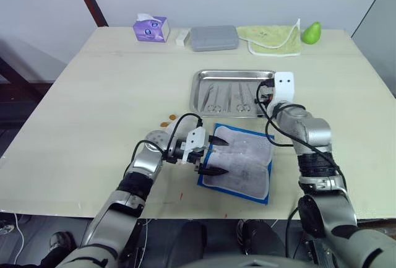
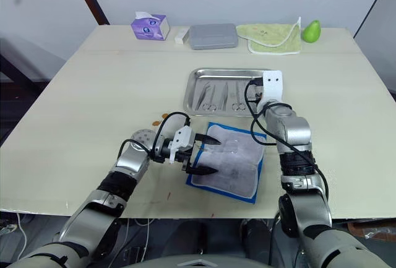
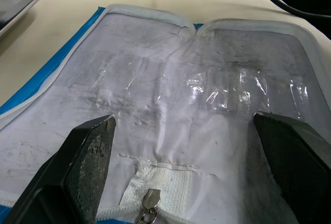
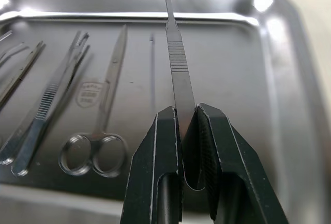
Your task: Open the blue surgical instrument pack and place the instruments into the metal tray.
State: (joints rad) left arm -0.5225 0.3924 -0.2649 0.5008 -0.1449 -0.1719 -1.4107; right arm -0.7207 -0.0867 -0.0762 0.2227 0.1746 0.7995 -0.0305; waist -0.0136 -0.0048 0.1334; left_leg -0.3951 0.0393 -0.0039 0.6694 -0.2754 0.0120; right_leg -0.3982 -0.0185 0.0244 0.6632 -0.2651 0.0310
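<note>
The right hand (image 4: pixel 187 118) is clamped on one slim, flat steel instrument (image 4: pixel 176 53), a handle-like strip with fine crosswise ribbing, narrowing to a thin tip. It sticks straight out from between the fingers, its long axis running away from the robot toward the far rim of the metal tray (image 1: pixel 201 82), and it hangs just above the tray floor near the tray's right end.

The tray is a shiny, shallow steel rectangle with rounded corners and a raised rim, lying with its long side across the counter (image 1: pixel 93 107). Other instruments (image 4: pixel 77 94) lie in it side by side, all lengthwise front to back: scissors with ring handles nearest the robot, serrated forceps, and a very thin rod.

Just in front of the tray, the blue surgical instrument pack (image 1: pixel 244 163) lies unfolded and flat, slightly skewed, its long axis running roughly front to back. Its lining is pale grey-white fabric with wrinkled clear plastic pockets, a bright blue edge and a white zipper whose metal pull (image 3: pixel 149 203) sits at the left edge.

The left hand (image 1: pixel 210 155) is spread wide open with nothing in it, its black, rough-textured fingers (image 3: pixel 88 151) poised over the pack's left edge.

At the back of the counter stand a purple tissue box (image 1: pixel 150 29), a matte grey case (image 1: pixel 213 38), a pale green cloth (image 1: pixel 272 37) and a green pear (image 1: pixel 311 32).
</note>
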